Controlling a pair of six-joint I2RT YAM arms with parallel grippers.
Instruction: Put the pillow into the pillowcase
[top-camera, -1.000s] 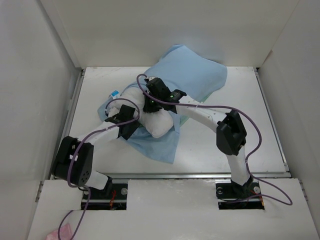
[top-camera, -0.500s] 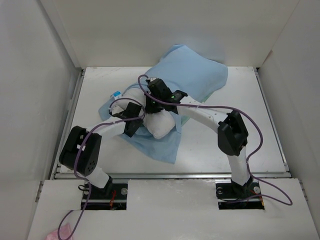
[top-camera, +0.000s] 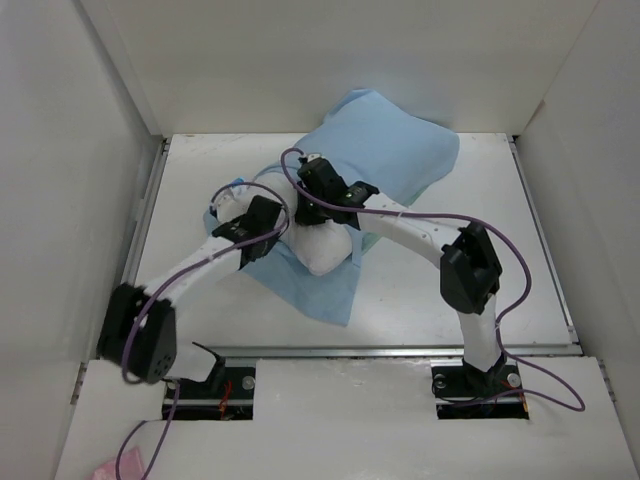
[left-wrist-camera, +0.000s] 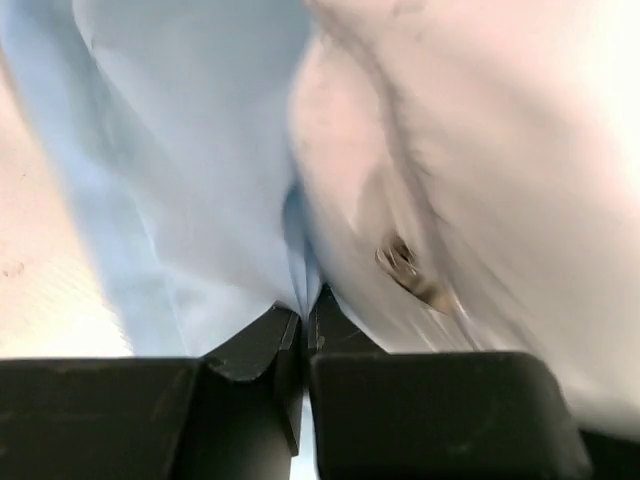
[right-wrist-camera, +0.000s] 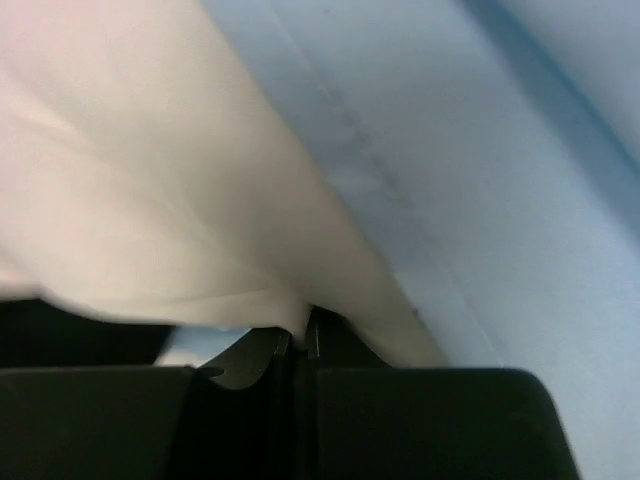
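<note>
I pinch the pillowcase in the closed left claw beside the pillow, which the closed right claw grips for insertion.

Thin light-blue fabric pillowcase lies rumpled across white table, bulging at far right, with a flat flap trailing toward the near edge. Plump white stuffed pillow sits partly inside it, its rounded end bare at centre on the blue flap. Left arm reaches in from the near-left base; left gripper is pressed against the pillow's left side, fingers hidden from above. Right arm bends over from the near-right base; right gripper is down on the pillow's far edge where white meets blue. Purple cables loop over both wrists.
</note>
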